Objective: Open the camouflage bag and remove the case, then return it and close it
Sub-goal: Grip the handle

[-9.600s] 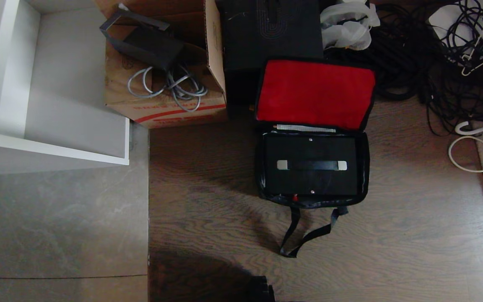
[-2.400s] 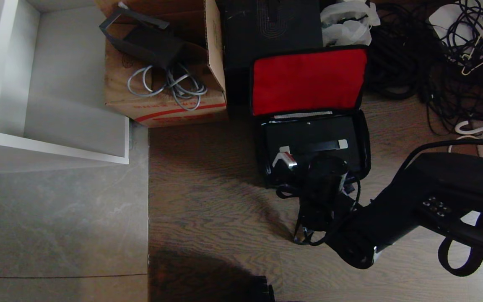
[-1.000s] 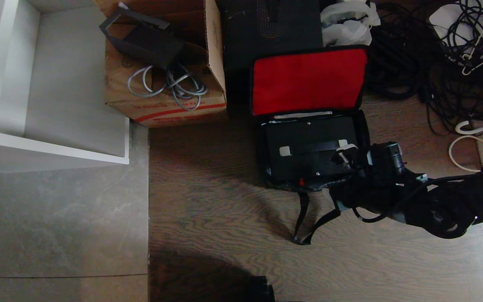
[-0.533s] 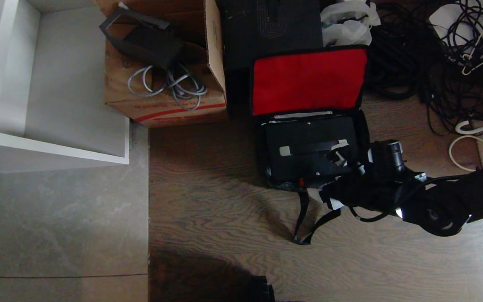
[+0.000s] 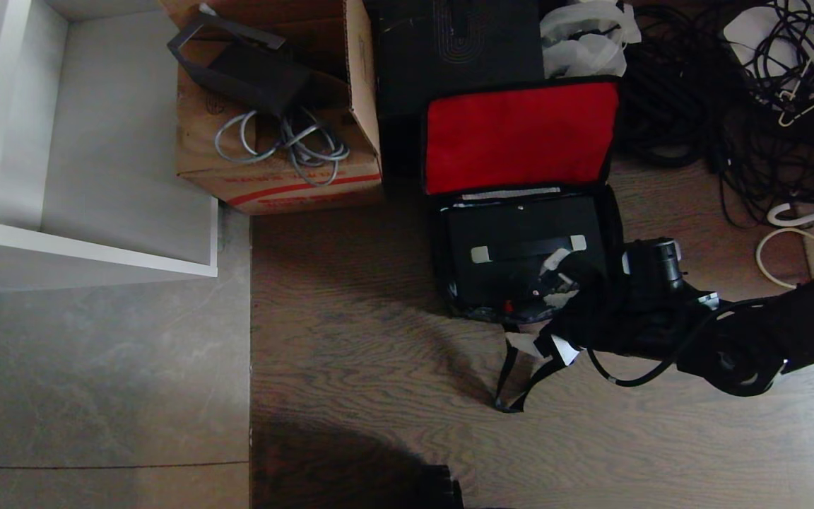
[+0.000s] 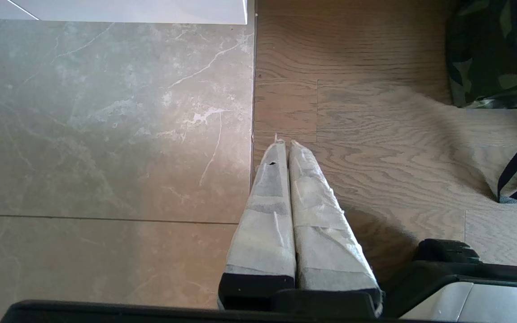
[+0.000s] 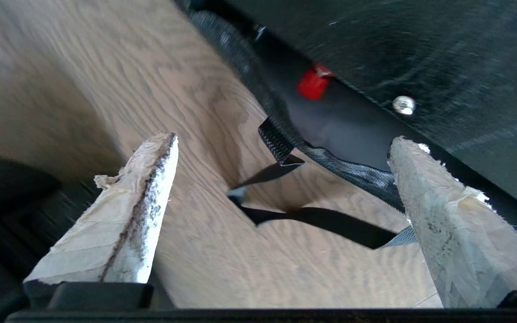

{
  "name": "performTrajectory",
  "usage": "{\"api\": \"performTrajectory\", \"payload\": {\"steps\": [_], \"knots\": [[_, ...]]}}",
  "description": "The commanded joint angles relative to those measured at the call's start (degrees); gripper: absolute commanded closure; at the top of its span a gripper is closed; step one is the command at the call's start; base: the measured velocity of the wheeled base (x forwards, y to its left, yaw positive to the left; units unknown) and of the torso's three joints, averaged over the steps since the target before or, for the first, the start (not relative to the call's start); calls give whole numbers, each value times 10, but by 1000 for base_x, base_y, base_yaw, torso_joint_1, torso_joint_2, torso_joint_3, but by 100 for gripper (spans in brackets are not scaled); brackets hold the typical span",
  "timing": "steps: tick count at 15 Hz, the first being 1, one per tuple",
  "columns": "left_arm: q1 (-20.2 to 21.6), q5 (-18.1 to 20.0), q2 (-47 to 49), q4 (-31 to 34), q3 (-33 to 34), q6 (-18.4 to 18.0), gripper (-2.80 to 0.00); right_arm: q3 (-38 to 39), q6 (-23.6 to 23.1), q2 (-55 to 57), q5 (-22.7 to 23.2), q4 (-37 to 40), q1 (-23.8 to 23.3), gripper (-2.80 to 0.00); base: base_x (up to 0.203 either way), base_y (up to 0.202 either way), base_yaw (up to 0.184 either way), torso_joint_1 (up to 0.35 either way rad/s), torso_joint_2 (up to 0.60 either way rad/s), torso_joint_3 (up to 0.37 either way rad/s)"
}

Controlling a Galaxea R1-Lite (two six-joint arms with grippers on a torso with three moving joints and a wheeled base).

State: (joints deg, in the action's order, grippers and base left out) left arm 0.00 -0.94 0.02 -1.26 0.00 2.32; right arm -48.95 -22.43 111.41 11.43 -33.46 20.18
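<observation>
head view: camouflage bag (image 5: 608, 212) sits on the wood floor (image 5: 350, 339), red-lined lid (image 5: 520, 134) thrown back against a taller black box (image 5: 449, 49). the case (image 5: 520, 265) lies inside the bag, handle (image 5: 526, 247) up. right gripper (image 5: 552, 268) hangs over the case's near right corner, by the handle's right bracket, holding nothing. shoulder strap (image 5: 520, 375) trails on the floor in front.

left wrist view: left gripper (image 6: 287, 143) parked over the tile-wood seam, taped fingers pressed together, empty; a corner of the bag is well off to one side.

right wrist view: right fingers (image 7: 433, 211) spread wide, nothing between them; they straddle the bag's front rim, with red knob (image 7: 312, 84) and strap beyond.

handling, judged: case looks rigid, smooth, probably heavy. take the handle mid-span. bag walls are soft and may drag.
</observation>
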Motion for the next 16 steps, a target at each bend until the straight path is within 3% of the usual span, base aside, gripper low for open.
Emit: {"api": "performTrajectory", "payload": {"steps": [1,13,14,16], "knots": [[0,0,0,-1,6,1,0,2,-15,16,0,0,0,-280,0,0,0,0,0,0],[0,0,0,-1,6,1,0,0,-35,71,-2,-48,0,-280,0,0,0,0,0,0],[-1,0,0,-1,6,0,0,3,-35,71,-2,-48,0,0,0,0,0,0,0,0],[0,0,0,-1,6,1,0,7,-36,68,-8,-41,1,0,0,0,0,0,0,0]]}}
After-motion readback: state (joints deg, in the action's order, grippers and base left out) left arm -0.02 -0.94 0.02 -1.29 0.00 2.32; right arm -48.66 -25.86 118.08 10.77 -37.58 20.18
